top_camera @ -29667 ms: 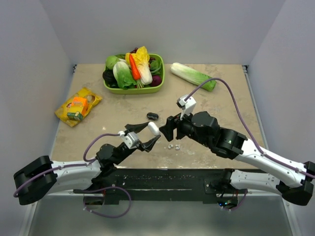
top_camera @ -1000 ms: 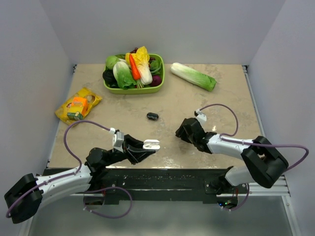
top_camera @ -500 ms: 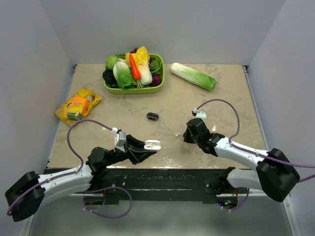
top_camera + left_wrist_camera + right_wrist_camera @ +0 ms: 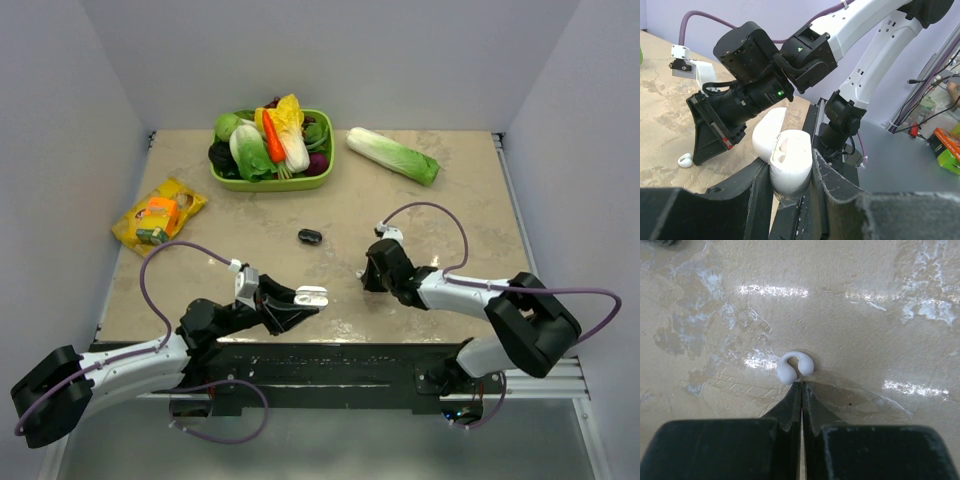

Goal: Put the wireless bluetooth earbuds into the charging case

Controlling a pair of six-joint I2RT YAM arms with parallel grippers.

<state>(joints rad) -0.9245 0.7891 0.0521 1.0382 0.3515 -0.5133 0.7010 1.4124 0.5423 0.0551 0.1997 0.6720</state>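
Observation:
The white charging case [image 4: 790, 161] sits upright between my left gripper's [image 4: 789, 172] fingers with its lid hinged open; from the top it shows near the table's front edge [image 4: 311, 295], left gripper [image 4: 303, 299] shut on it. One tiny white earbud [image 4: 795, 367] lies on the table, touching the very tips of my right gripper [image 4: 801, 385], whose jaws are pressed together with nothing between them. The left wrist view shows that earbud [image 4: 685, 160] on the surface beside the right gripper's black finger. In the top view the earbud shows just left of the right gripper's fingertips.
A small black oval object [image 4: 309, 236] lies mid-table behind both grippers. A green basket [image 4: 270, 185] of vegetables stands at the back, a napa cabbage [image 4: 392, 155] to its right, a yellow snack packet [image 4: 158, 215] at the left. The table's front edge is close below the case.
My right gripper closed, swung right, then came back left to the earbud, which showed bare on the table half a second ago. The left gripper and case stayed nearly still.

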